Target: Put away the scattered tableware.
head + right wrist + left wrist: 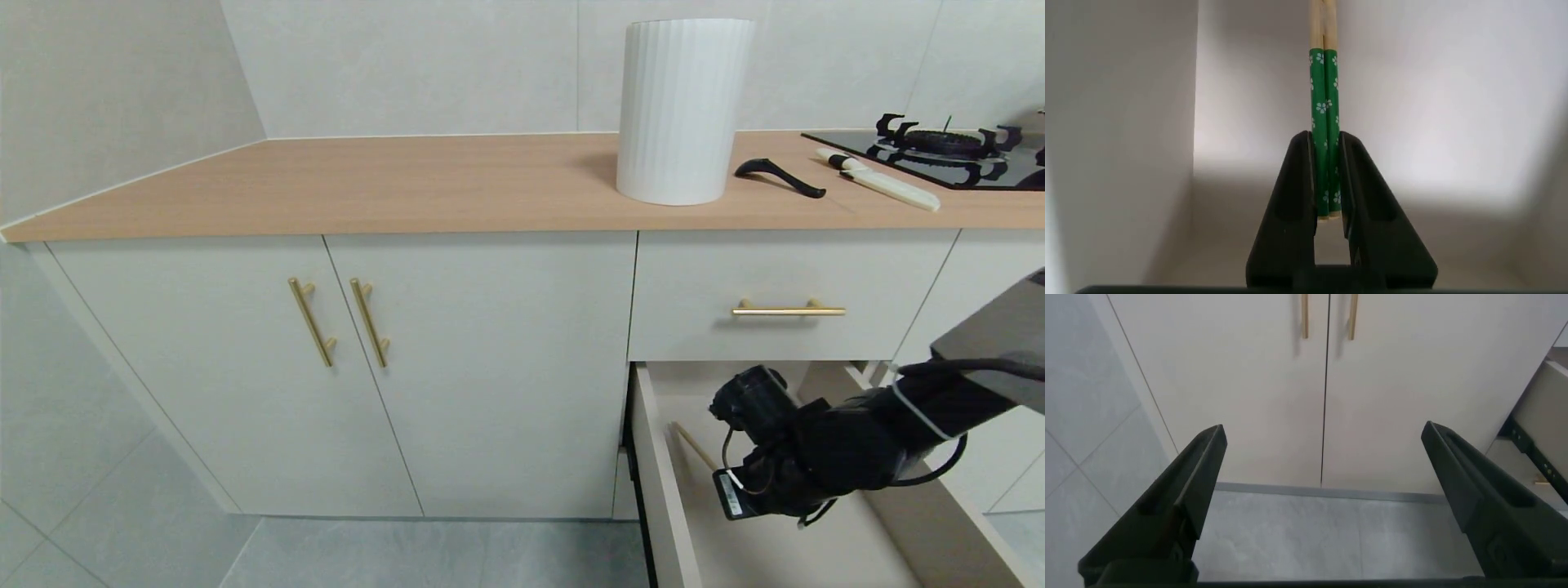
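The wooden table (367, 184) runs the full width of the head view. Below it are two shut cabinet doors (245, 367) with gold bar handles, and a shut upper drawer (788, 282). Under that drawer, the lower drawer (657, 482) stands pulled out, and its pale floor is bare along the near part. A tall white ribbed canister (682, 110) stands upright near the table's front edge. The black stove (939, 151) is set into the far right end.

The right arm reaches down into the open drawer. The right wrist view looks along the right end effector (1327, 204), whose fingers are clamped on a pair of chopsticks (1323, 122). It grips them on their green patterned part, and the plain wooden ends point toward the drawer's back. In the head view the wrist covers that grip, and a wooden tip sticks out toward the drawer's left wall. Whether it touches the floor cannot be told. There is free space in the drawer on both sides of the fingers.

The left end effector (1323, 431) is spread wide with nothing between its fingers. It hangs low in front of the cabinet doors, above the grey floor (1315, 531), with a corner of the open drawer off to one side.

Between the canister and the stove, a white knife (882, 181) and a black curved tool (780, 175) lie flat on the table. They are near each other but apart.
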`<state>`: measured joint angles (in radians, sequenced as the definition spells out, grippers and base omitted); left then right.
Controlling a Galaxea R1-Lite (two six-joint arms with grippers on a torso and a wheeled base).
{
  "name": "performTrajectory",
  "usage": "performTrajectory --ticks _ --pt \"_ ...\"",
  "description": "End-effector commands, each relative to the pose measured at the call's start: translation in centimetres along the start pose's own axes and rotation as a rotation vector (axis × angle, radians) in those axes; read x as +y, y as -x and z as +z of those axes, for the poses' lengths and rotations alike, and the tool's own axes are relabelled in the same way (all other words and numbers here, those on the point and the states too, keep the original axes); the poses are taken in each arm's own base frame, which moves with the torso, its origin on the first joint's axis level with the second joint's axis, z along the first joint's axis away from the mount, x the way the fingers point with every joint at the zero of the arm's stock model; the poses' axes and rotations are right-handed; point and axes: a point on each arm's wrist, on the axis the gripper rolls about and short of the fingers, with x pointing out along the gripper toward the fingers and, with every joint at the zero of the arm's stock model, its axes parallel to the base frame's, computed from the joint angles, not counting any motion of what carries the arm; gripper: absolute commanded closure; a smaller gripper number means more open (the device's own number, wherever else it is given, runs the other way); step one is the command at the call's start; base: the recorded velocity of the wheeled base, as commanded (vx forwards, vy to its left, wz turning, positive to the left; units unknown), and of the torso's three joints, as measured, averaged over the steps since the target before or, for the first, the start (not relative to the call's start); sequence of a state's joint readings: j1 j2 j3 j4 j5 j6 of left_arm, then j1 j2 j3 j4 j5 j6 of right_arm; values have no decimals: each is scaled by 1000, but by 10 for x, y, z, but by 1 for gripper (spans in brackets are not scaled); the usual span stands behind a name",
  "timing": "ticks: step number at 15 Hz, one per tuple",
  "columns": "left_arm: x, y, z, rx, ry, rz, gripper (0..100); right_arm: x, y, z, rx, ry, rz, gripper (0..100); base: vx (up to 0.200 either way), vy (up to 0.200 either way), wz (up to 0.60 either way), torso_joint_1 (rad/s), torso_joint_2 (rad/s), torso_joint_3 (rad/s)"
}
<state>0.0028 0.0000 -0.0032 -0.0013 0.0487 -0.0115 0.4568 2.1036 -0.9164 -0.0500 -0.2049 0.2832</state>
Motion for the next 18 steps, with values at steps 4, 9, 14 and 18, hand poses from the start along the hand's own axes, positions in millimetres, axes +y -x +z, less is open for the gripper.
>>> performTrajectory --ticks 4,9,14,18 --pt "0 0 0 0 1 1 0 9 -75 -19 35 0 -83 100 0 0 0 0 0 0" --pt "0 0 0 0 1 1 0 10 -83 -21 31 1 -106 100 0 0 0 0 0 0" --pt "0 0 0 0 1 1 0 10 -85 -20 15 -3 -104 100 0 0 0 0 0 0" --pt "0 0 0 0 1 1 0 10 -84 -20 14 -3 -107 100 0 0 0 0 0 0"
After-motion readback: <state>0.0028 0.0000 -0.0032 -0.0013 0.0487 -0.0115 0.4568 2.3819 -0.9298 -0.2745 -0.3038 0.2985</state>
